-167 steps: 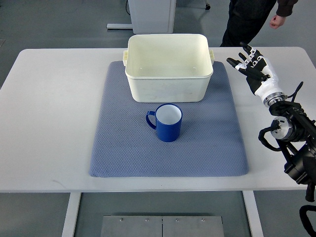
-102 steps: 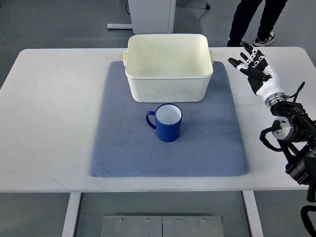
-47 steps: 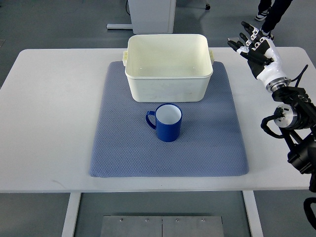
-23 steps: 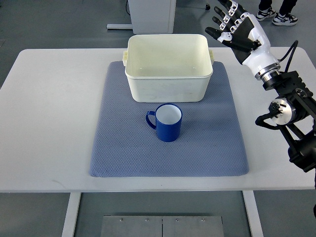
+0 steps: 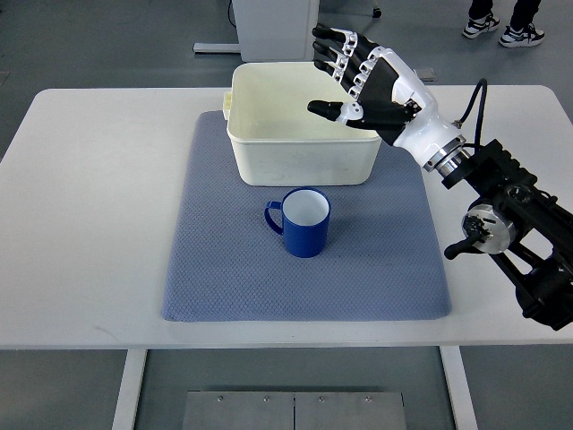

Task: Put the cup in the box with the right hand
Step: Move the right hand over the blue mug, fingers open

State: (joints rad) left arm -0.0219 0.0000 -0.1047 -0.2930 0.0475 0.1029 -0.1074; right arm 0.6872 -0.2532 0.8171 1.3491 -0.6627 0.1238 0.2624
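Blue mug (image 5: 305, 222) upright on grey mat (image 5: 224, 269), just before cream tub (image 5: 304, 121); right hand (image 5: 372, 85) fingers spread, empty, over tub. Mug looks rigid, light, smooth; grip round body

1. The right arm comes in from the picture's right edge and reaches up and leftward across the view.
2. Its dark jointed forearm, with a round joint and looping cables, leads to a white wrist.
3. The right hand (image 5: 372, 85) is held raised, palm facing left.
4. Its fingers (image 5: 336, 45) are spread and extended, holding nothing; the thumb juts out separately below them.
5. The left arm does not show.
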